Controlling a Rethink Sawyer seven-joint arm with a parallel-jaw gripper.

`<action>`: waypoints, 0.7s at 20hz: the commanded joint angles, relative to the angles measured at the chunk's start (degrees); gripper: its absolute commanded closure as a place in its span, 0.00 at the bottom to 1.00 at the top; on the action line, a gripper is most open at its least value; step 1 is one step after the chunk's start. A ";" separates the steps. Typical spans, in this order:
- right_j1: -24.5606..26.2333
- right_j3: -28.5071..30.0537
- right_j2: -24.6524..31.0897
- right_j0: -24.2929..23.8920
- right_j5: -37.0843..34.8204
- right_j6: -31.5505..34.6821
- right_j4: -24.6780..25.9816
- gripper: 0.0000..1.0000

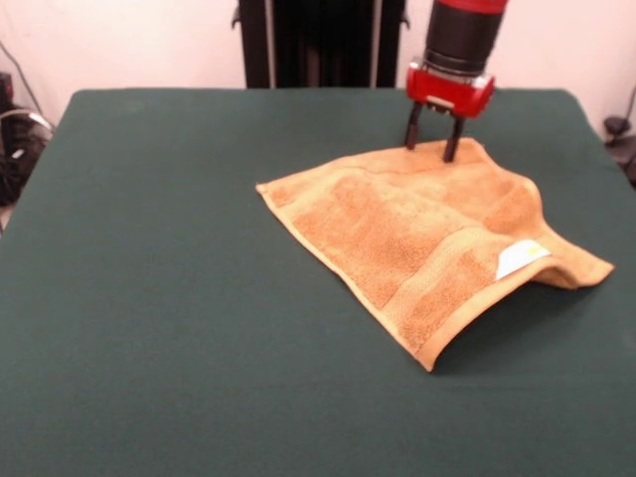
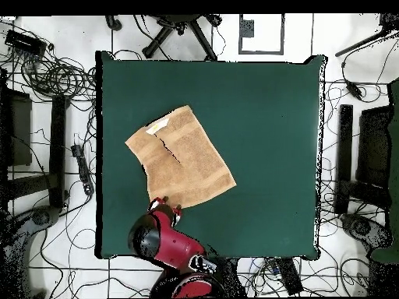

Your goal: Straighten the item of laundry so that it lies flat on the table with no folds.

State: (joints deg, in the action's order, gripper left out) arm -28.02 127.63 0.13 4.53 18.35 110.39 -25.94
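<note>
The orange-tan towel [image 1: 417, 234] lies on the green table [image 1: 159, 298], right of centre in the front view. It is mostly spread out. Its right edge by the white-and-yellow tag [image 1: 521, 256] is lifted and folded over, casting a shadow. My gripper [image 1: 432, 142] stands upright at the towel's far corner. Its two dark fingers are apart, with their tips down at the towel's edge, and they hold nothing. In the overhead view the towel [image 2: 179, 156] lies left of centre on the table [image 2: 265, 117], with the gripper [image 2: 167, 207] at its lower corner.
The robot's black pedestal [image 1: 318, 40] stands behind the table's far edge. In the overhead view, cables and dark stands [image 2: 58, 148] lie on the floor around the table, and a chair base [image 2: 183, 31] is beyond its top edge.
</note>
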 commanded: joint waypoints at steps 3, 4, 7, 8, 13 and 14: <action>-3.13 5.43 8.21 2.27 -9.03 16.57 -2.58 0.00; -3.50 5.51 7.70 2.64 -9.36 16.21 -2.91 0.00; -1.57 3.41 7.06 2.37 -7.51 15.66 -2.88 0.00; -0.95 2.46 7.35 2.03 -7.02 15.95 -3.07 0.00; -0.14 -3.58 5.04 3.01 -7.08 15.16 -7.06 0.00; -0.38 -4.75 2.90 4.50 -8.63 13.85 -8.93 0.00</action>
State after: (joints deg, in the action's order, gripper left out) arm -29.94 130.54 1.47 6.34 15.19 110.39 -27.05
